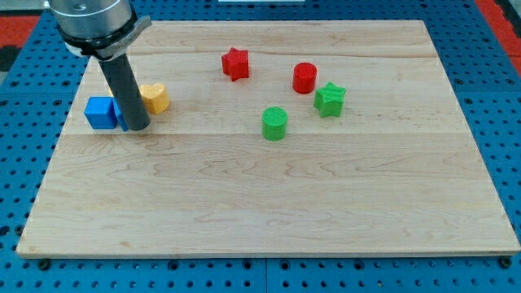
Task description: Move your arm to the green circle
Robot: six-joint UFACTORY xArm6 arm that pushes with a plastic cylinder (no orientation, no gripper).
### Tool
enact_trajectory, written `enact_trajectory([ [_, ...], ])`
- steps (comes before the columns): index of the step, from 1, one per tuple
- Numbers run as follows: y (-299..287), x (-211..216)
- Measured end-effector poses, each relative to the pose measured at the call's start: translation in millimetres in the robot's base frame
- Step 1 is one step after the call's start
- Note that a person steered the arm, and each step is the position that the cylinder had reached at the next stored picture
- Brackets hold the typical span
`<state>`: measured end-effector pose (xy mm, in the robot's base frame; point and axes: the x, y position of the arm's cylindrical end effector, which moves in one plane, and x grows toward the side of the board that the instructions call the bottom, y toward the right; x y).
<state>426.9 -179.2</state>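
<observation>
1. Green is what I look for first: the green circle [275, 123], a short upright cylinder, stands near the middle of the wooden board [269, 212], slightly toward the view's top.
2. Around it, the green star [330, 99] sits near it toward the view's upper right, apart from it, and the red cylinder [304, 77] lies just above that star in the view, a little to its left. The red star [235, 63] is farther toward the view's top, a little to the left.
3. My tip [136, 128] rests on the board well apart from all of these, at the view's left. It stands between the blue cube [102, 112] on its left and the yellow block [154, 98] on its upper right, close to both; I cannot tell whether it touches either.
4. There is no pincer on this rig, only the plain rod, so nothing is clenched or held.
5. The relation that matters: the green circle lies toward the view's right of my tip, at almost the same height in the view. I judge a nearly straight slide rightward would reach it, with no block on that line.
</observation>
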Motion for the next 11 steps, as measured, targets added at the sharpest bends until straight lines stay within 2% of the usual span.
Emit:
enact_trajectory([
  [4, 33.2, 18.5],
  [5, 34.7, 63.2],
  [8, 35.5, 66.3],
  [10, 129.5, 65.3],
  [11, 165.0, 48.9],
])
